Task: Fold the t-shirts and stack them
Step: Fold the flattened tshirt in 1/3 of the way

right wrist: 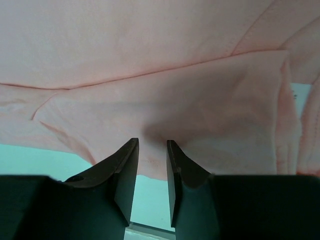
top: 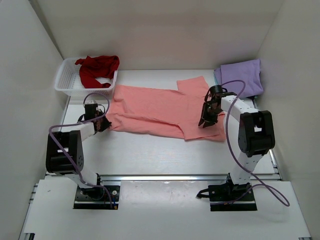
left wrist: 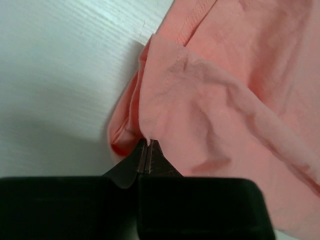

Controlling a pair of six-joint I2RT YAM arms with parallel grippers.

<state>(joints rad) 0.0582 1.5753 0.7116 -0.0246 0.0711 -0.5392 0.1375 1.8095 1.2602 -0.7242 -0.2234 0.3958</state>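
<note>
The salmon-pink t-shirt [top: 160, 107] lies spread across the middle of the table. My left gripper [top: 104, 124] is at its near left corner, and in the left wrist view it [left wrist: 148, 143] is shut on a pinched fold of the pink cloth [left wrist: 210, 100]. My right gripper [top: 204, 122] is over the shirt's right part. In the right wrist view it [right wrist: 152, 145] is open, its jaw tips above the pink cloth [right wrist: 165, 85]. The dark red t-shirt [top: 97, 69] lies crumpled in the basket. The lavender-purple t-shirt [top: 241, 76] lies at the back right. A thin edge of a teal one shows from under it.
A white lattice basket [top: 67, 80] stands at the back left. White walls close in the table on the left, back and right. The arm bases and a metal rail [top: 165, 177] are along the near edge.
</note>
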